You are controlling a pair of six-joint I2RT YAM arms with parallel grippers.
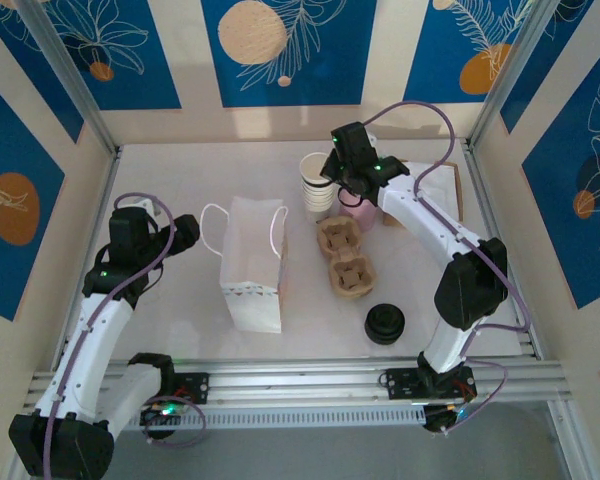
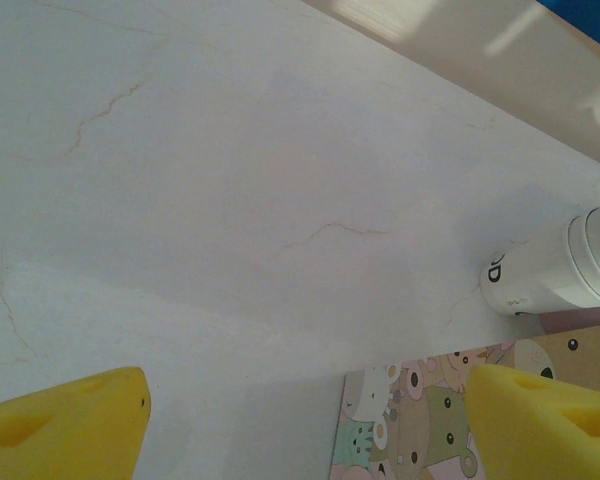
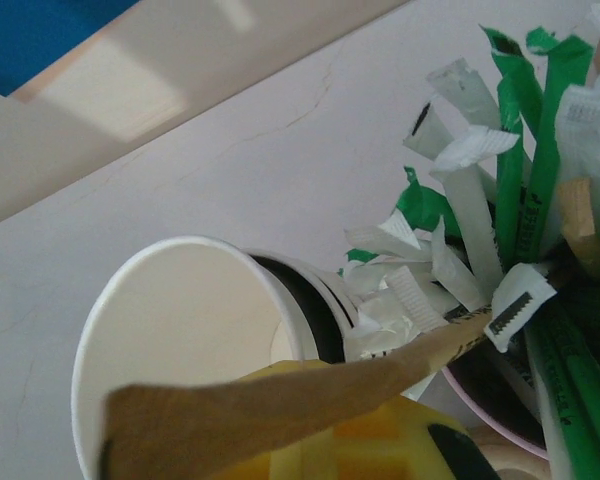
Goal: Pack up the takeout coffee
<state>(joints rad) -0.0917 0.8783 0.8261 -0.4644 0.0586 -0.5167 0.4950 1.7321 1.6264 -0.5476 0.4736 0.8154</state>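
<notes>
Brown paper stick packet sits clamped in the right gripper, directly over the stacked paper cups and beside the pink holder of straws. Left gripper hangs released above the table, beside the white bag. Cardboard carrier and black lids lie right of the bag.

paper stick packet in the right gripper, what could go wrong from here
1. The paper stick packet is thin and lies slanted in the shut right gripper; it might twist or slip out on the way to the bag.
2. Its far end sits by the wrapped straws; lifting could drag some out.
3. The cups stand right beside it and could get knocked.
</notes>
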